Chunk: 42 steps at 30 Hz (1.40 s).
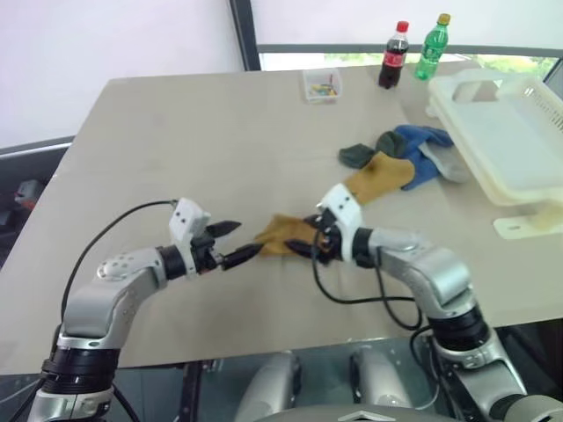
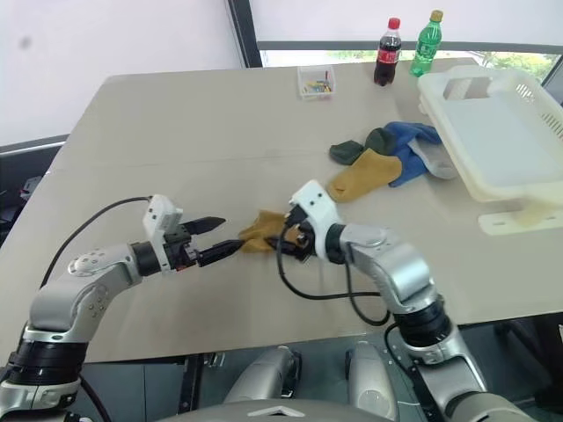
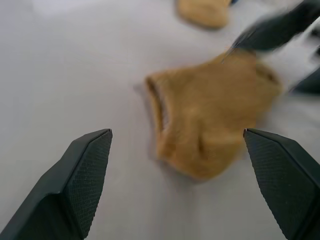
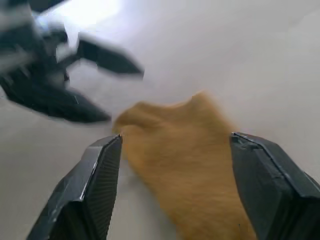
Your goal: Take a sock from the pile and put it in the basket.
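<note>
One mustard-yellow sock (image 1: pixel 281 236) lies flat on the table between my two grippers, apart from the pile. My left gripper (image 1: pixel 236 242) points at its left end with its fingers spread open, the sock just ahead of the tips. My right gripper (image 1: pixel 308 243) is at the sock's right end, open too, its fingers (image 4: pixel 102 175) standing wide on either side of the sock (image 4: pixel 185 165). The pile (image 1: pixel 405 158) of blue, dark green, white-grey and another mustard sock lies further back on the right. Beside it, at the table's right edge, stands the cream basket (image 1: pixel 519 176).
A small clear box (image 1: pixel 322 85) with coloured bits stands at the back of the table. A cola bottle (image 1: pixel 394 55) and a green bottle (image 1: pixel 432 47) stand behind the basket. The table's front edge runs close under both arms.
</note>
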Available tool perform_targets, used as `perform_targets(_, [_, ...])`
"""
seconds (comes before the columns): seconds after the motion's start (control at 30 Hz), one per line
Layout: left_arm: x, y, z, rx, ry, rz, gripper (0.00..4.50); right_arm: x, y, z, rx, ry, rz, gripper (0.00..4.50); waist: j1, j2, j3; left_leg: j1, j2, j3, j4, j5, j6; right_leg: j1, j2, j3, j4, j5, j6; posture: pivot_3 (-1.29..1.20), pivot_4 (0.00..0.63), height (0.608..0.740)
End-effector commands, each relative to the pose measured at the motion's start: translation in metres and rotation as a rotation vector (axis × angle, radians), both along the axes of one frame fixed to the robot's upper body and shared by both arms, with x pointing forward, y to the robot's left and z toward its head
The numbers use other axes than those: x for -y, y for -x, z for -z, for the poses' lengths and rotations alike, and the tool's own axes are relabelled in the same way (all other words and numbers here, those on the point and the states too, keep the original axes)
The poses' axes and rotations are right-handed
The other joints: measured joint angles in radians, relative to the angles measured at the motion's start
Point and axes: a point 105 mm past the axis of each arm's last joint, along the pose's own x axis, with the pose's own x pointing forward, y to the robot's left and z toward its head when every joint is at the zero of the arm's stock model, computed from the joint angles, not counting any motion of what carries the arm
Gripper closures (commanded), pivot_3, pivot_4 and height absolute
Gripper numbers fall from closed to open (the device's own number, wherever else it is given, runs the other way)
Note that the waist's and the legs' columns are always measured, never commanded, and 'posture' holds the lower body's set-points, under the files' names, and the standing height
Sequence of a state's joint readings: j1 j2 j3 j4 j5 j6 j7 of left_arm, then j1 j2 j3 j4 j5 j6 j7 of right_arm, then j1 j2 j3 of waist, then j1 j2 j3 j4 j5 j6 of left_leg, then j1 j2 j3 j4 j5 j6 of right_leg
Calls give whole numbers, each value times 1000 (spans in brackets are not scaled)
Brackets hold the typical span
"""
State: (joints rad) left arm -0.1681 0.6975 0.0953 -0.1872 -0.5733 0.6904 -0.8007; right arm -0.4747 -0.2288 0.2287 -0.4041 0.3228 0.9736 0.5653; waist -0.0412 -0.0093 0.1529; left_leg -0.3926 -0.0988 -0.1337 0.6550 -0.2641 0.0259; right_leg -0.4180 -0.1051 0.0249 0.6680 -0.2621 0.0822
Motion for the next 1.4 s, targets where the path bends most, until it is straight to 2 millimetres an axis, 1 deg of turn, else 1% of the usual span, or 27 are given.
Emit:
perform_targets(0.03, [4, -7, 1, -17, -1, -8, 0, 22, -4, -14, 122, 27, 63, 878, 0, 0, 0, 0, 0, 0, 0, 0, 0, 0, 0, 0, 0, 0, 0, 0, 150, 740])
perform_targets(0.1, [1, -12, 6, -15, -22, -21, 0, 35, -9, -6, 121, 59, 100, 878, -1, 0, 0, 0, 0, 1, 0, 0, 0, 0, 0, 0, 0, 0, 0, 0, 150, 740])
perform_targets(0.17, [0, -16, 8, -14, -27, -25, 0, 41, -12, 5, 103, 89, 114, 878, 1, 0, 0, 0, 0, 1, 0, 0, 0, 0, 0, 1, 0, 0, 0, 0, 150, 740])
perform_targets(0.3, [4, -22, 16, -13, -64, -19, 0, 45, -16, 34, 45, 147, 119, 878, 2, 0, 0, 2, 0, 1, 0, 0, -1, 1, 0, 1, 2, 0, 0, 0, 150, 740])
perform_targets(0.37, [8, -23, 19, -16, -59, -12, 0, 46, -19, 44, 27, 164, 122, 878, 3, 0, 0, 2, 0, 1, 1, 0, -1, 1, 0, 1, 2, 0, 0, 0, 150, 740])
perform_targets(0.4, [9, -23, 20, -19, -56, -8, 0, 45, -21, 48, 29, 181, 122, 1116, 3, 0, -1, 2, 0, 1, 1, 0, -1, 1, -1, 1, 3, 0, 0, 0, 150, 740])
perform_targets(0.47, [11, -21, 24, -22, -59, 3, 0, 47, -23, 53, 40, 216, 121, 1731, 4, 0, -1, 2, 0, 1, 2, 0, -1, 1, -1, 1, 4, 0, 0, 0, 150, 740])
perform_targets(0.5, [11, -20, 24, -28, -50, 13, 516, 46, -24, 53, 43, 216, 119, 2180, 4, 0, -1, 2, 0, 1, 3, 0, -1, 1, -1, 1, 4, 0, 0, 0, 150, 740])
perform_targets(0.53, [10, -19, 25, -31, -46, 22, 779, 45, -24, 53, 45, 212, 117, 2618, 4, -1, -1, 3, 0, 1, 3, 0, -1, 2, -1, 1, 4, 0, 0, 0, 150, 740])
perform_targets(0.63, [13, -15, 25, -34, -21, 30, 2084, 45, -22, 50, 63, 212, 100, 3954, 5, -1, -1, 4, 0, 1, 3, 0, -1, 4, -1, 1, 4, 0, 0, 0, 150, 740])
perform_targets(0.67, [14, -14, 26, -36, -15, 31, 2568, 45, -20, 49, 72, 210, 92, 4466, 5, -1, -1, 4, 0, 1, 3, 0, -1, 4, -1, 1, 4, 0, 0, 0, 150, 740])
perform_targets(0.7, [15, -13, 26, -37, -11, 30, 3036, 45, -19, 47, 81, 212, 81, 4500, 6, -1, -1, 5, 0, 1, 3, 0, 0, 5, -1, 1, 4, 0, 0, 0, 150, 740])
perform_targets(0.8, [15, -13, 26, -35, -9, 26, 4477, 44, -16, 46, 107, 224, 73, 4500, 8, -1, -1, 5, 0, 1, 3, 0, 0, 5, -1, 1, 4, 0, 0, 0, 150, 740])
perform_targets(0.9, [13, -14, 24, -44, 20, 13, 4477, 47, -16, 44, 147, 248, 72, 4500, 8, -1, -1, 5, 0, 1, 3, 0, 0, 5, -1, 1, 4, 0, 0, 0, 150, 740])
perform_targets(0.97, [11, -15, 20, -57, 70, 0, 4477, 50, -18, 40, 169, 238, 77, 4500, 8, -1, -1, 5, 0, 1, 3, 0, 0, 5, -1, 1, 4, 0, 0, 0, 150, 740])
perform_targets(1.03, [9, -15, 12, -71, 133, -2, 4500, 51, -18, 36, 184, 221, 65, 3825, 7, -1, -1, 5, 0, 1, 3, 0, 0, 5, -1, 1, 4, 0, 0, 0, 150, 740])
perform_targets(1.07, [9, -15, 7, -76, 163, 4, 4500, 51, -17, 34, 196, 217, 58, 3648, 7, -1, -1, 5, 0, 1, 3, 0, 0, 5, -1, 1, 4, 0, 0, 0, 150, 740])
perform_targets(1.13, [7, -12, -3, -83, 215, 29, 4500, 49, -15, 31, 225, 215, 43, 2710, 5, -1, -1, 5, 0, 1, 3, 0, 0, 5, 0, 1, 4, 0, 0, 0, 150, 740])
perform_targets(1.2, [3, -8, -17, -80, 274, 51, 4500, 42, -10, 26, 234, 180, 20, 2003, 3, -1, -1, 5, 0, 1, 3, 0, 0, 5, 0, 1, 4, 0, 0, 0, 150, 740])
perform_targets(1.3, [-6, -3, -39, -77, 341, 74, 4500, 31, -4, 21, 253, 159, -29, 2003, 1, -1, -1, 5, 0, 1, 3, 0, -1, 5, 0, 1, 4, 0, 0, 0, 150, 740])
perform_targets(1.4, [-16, 0, -54, -67, 343, 92, 4500, 32, -6, 10, 260, 112, -25, 2003, 2, -1, -1, 5, 0, 1, 3, 0, -1, 5, 0, 1, 4, 0, 0, 0, 150, 740])
